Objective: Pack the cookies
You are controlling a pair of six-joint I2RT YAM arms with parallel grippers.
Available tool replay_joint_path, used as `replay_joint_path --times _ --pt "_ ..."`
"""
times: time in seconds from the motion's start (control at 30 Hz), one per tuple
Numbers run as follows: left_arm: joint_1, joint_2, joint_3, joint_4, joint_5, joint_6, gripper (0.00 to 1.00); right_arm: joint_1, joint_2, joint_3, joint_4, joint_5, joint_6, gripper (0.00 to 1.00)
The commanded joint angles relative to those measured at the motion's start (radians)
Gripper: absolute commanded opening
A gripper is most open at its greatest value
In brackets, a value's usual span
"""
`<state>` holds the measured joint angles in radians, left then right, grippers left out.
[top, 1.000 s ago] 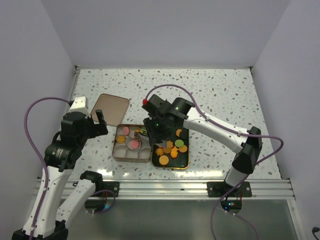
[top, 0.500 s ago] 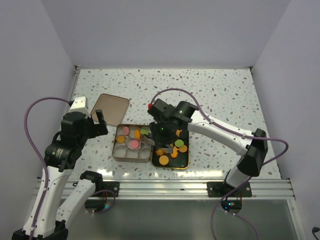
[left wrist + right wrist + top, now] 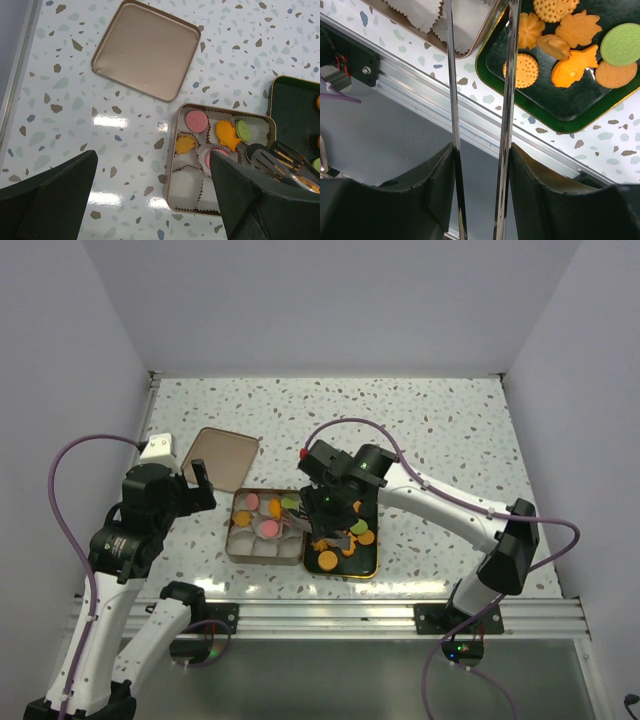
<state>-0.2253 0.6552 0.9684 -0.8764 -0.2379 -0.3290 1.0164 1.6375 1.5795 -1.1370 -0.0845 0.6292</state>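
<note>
The cookies lie in two places. Several orange rounds and shaped ones plus a green round sit on the dark green tray (image 3: 555,107), also seen from above (image 3: 345,575). A pink round (image 3: 195,120), an orange fish (image 3: 226,134), a green round (image 3: 243,130), an orange leaf (image 3: 185,144) and another pink round lie in the paper cups of the tin (image 3: 175,165). My right gripper (image 3: 480,165) is shut on metal tongs (image 3: 452,100), whose tips (image 3: 262,156) hang over the tin's right edge. Whether they hold a cookie is unclear. My left gripper (image 3: 152,200) is open and empty, above the table left of the tin.
The tin's lid (image 3: 145,47) lies upside down on the table behind and left of the tin. The table's metal front rail (image 3: 420,95) runs just near the tin and tray. The right arm (image 3: 430,495) reaches across the tray from the right.
My right gripper with the tongs has shifted a little to the right and toward the near edge. The left arm has not moved.
</note>
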Motion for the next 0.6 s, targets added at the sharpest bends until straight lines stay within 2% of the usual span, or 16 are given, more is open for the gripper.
replay_joint_path --times 0.0,0.27,0.57 --pt "-0.008 0.0 0.0 0.05 0.011 0.016 1.0 0.007 -0.059 0.0 -0.026 0.029 0.013 0.47" --pt "-0.008 -0.002 -0.002 0.05 0.011 0.016 1.0 0.007 -0.065 0.013 -0.04 0.035 0.007 0.5" --pt "-0.008 -0.006 -0.002 0.05 0.009 0.016 1.0 0.004 -0.074 0.079 -0.073 0.083 0.007 0.49"
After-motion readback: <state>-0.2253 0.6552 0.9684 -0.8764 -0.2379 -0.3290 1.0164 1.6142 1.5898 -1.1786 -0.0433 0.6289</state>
